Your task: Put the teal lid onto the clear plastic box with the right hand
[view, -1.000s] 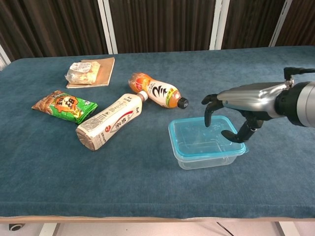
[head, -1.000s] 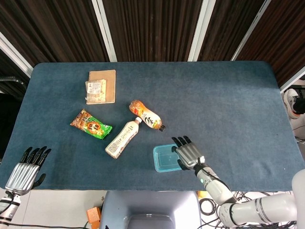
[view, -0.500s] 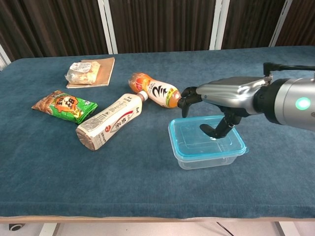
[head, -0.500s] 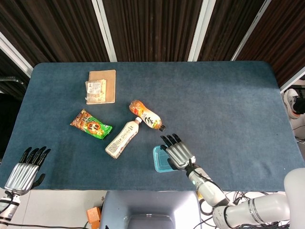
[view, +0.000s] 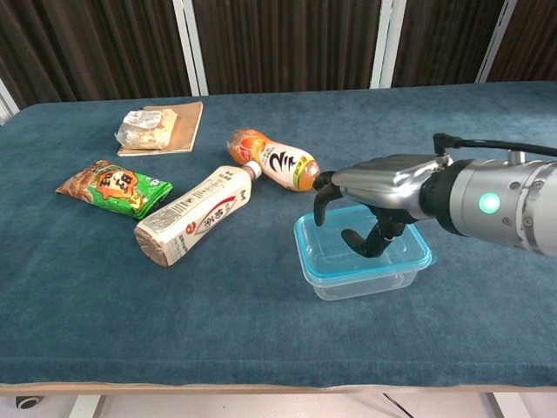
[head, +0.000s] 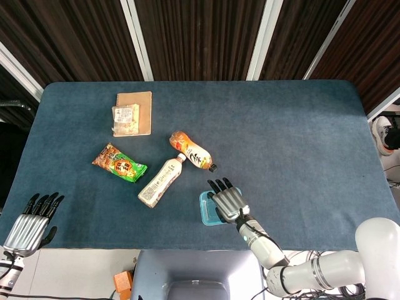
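i have my right hand (view: pixel 370 205) spread flat over the teal lid (view: pixel 361 252), palm down, fingers (view: pixel 324 196) apart and curled downward toward the lid's top; it grips nothing, and from the chest view i cannot tell whether the fingertips actually touch the lid or hover just above it. the lid sits on the clear plastic box (view: pixel 365 280), a little askew, its left end seeming lower than its right, so i can't call it seated all round. in the head view the same hand (head: pixel 229 201) covers most of the lid (head: pixel 207 209), leaving only its left edge showing near the front edge of the blue table (head: pixel 300 144). my left hand (head: pixel 28 225) hangs off the front left corner of the table, fingers loosely apart and holding nothing. just behind the box lies an orange drink bottle (view: pixel 274 161) with its black cap pointing at my right hand, and beside it a white bottle (view: pixel 194 215) lies on its side. further left is a green snack packet (view: pixel 113 187), and behind that a brown notebook (view: pixel 178 126) with a small wrapped snack (view: pixel 144 128) on it.
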Motion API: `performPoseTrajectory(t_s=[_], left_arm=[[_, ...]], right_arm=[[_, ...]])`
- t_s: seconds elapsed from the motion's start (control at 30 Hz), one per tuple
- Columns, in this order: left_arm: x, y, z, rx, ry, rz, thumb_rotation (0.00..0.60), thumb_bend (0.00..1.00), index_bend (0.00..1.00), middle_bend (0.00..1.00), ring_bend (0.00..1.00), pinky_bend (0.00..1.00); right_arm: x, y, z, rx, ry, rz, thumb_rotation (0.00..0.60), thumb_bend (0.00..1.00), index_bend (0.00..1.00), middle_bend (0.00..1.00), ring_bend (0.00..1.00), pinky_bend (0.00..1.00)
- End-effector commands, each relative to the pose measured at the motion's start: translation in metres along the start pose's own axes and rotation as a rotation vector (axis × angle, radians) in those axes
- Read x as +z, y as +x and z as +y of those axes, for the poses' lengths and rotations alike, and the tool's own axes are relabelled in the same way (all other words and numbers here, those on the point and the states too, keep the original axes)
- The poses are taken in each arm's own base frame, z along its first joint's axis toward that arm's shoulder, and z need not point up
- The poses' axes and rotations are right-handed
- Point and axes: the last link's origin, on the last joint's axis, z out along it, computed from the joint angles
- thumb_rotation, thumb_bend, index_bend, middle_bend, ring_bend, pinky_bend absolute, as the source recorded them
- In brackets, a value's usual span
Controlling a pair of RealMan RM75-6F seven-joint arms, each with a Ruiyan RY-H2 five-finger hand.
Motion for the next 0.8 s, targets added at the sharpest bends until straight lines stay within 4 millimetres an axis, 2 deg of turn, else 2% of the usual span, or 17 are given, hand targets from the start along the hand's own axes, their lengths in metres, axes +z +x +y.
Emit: performPoseTrajectory(t_s=[0.03,0.57,0.8], left_arm=[[0.001,0.001,0.0,-0.002,-0.002,0.003,0.6,0.43,0.0,0.06,0.07,0.04],[0.001,0.0,0.001,-0.001,-0.008,0.002,0.6,0.43,0.0,0.06,0.07,0.04],[0.0,0.001,-0.001,-0.005,-0.003,0.004,0.6,0.43,0.0,0.06,0.07,0.04]], right_arm=[[-0.001,-0.002,0.0,-0.01,-0.003,-0.005,0.6,0.58,0.32,0.0,0.0,0.0],[-0.001,-0.006,0.003,-0.02,-0.019,-0.01,0.6,0.58,0.34,0.0,0.0,0.0],[-0.022,0.003,0.007,-0.04,0.02,0.056,0.6,0.58,0.34,0.0,0.0,0.0]])
